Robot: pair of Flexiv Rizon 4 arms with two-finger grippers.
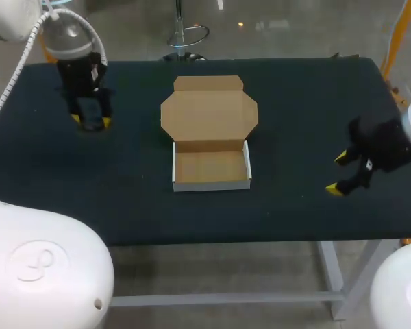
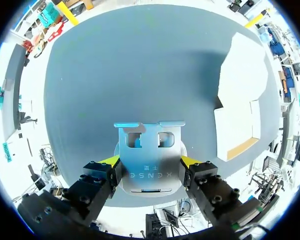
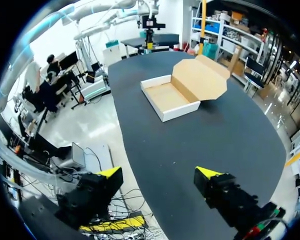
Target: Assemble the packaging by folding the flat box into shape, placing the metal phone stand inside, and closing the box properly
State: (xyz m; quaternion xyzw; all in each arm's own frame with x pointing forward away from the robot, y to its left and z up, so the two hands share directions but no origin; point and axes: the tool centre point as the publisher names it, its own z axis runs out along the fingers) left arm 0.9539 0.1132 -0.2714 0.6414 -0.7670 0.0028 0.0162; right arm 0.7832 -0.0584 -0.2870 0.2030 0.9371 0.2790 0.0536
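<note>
The cardboard box (image 1: 211, 168) stands folded at the table's middle, a shallow tray with white outer walls and its lid (image 1: 209, 113) lying open behind it. The box also shows beside my left gripper (image 2: 240, 115) and far ahead of my right one (image 3: 170, 97). The silver metal phone stand (image 2: 149, 162) sits between my left gripper's (image 2: 150, 161) yellow tips, which press on its two sides. In the head view that gripper (image 1: 90, 122) is at the back left, well above the table, and hides the stand. My right gripper (image 1: 339, 173) hovers open at the table's right, holding nothing (image 3: 157, 175).
The dark table (image 1: 315, 103) carries nothing besides the box. Its front edge runs close below the box, and its right edge lies just past my right gripper.
</note>
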